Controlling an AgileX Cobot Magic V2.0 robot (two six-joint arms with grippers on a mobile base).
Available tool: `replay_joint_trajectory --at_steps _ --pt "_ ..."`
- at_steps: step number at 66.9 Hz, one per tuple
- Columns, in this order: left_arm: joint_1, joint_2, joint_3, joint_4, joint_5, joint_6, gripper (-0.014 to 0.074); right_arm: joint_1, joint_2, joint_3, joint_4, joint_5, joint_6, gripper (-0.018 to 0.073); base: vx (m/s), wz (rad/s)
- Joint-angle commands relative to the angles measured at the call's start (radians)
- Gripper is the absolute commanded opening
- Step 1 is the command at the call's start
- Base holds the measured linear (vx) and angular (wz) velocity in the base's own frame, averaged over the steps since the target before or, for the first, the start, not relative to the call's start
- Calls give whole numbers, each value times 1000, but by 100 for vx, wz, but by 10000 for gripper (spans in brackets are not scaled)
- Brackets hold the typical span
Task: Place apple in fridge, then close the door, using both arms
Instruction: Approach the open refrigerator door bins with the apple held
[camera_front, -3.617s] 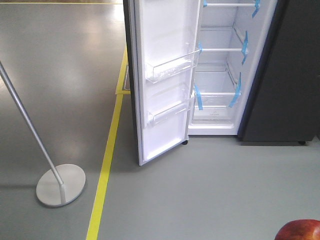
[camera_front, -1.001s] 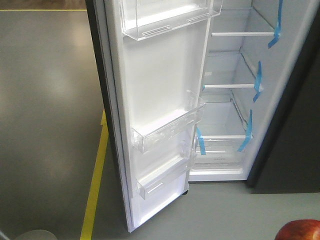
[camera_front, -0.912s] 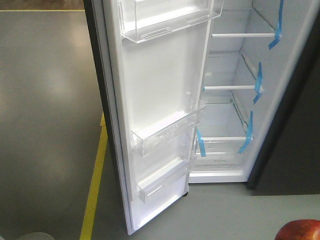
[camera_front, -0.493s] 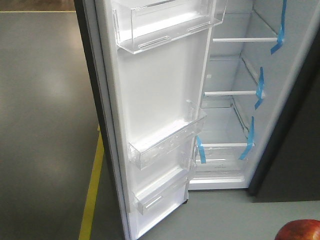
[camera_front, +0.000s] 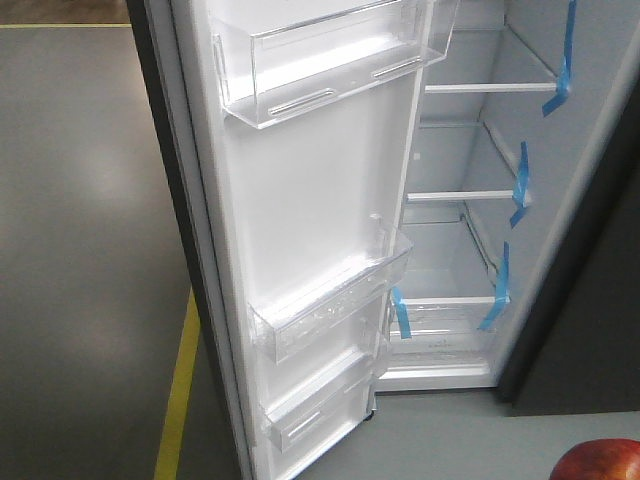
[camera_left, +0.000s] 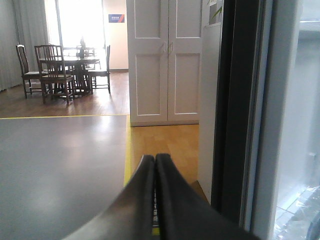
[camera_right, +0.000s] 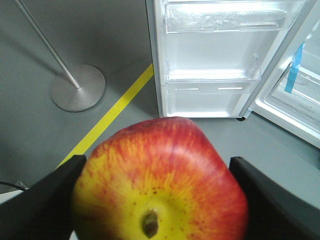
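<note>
Red-and-yellow skin is filling your right wrist view: the apple (camera_right: 160, 165) is sitting clamped between the jaws of the right gripper (camera_right: 160, 200), stalk end facing the camera. In the front view it is peeking in at the near right corner. The fridge (camera_front: 450, 150) is standing open far beyond it, so the open door with its bins is lying almost straight ahead of that claw. You are carrying the fruit on the arm nearer the compartment.

The door (camera_front: 310, 200) is hanging wide open to the left, its clear bins (camera_front: 330, 300) facing you. The left gripper (camera_left: 155, 165) is pointing past its dark outer edge with its jaws pressed together on nothing, so that arm is sitting nearer the door for the closing push.

Compared with a few seconds ago, fridge and door are looming larger in the front view. The yellow floor line (camera_front: 178, 390) is lying further left, and the round-based stand (camera_right: 77, 87) is no longer showing there.
</note>
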Motion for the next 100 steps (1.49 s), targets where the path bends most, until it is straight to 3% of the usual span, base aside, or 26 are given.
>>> replay_joint_trajectory --at_steps 1,100 --pt "0 -15 -17 -10 -64 -2 -6 -2 6 -28 11 -62 -6 213 7 -2" --pt "0 -15 -17 -10 -64 -2 -6 -2 6 -28 11 -62 -6 213 6 -1"
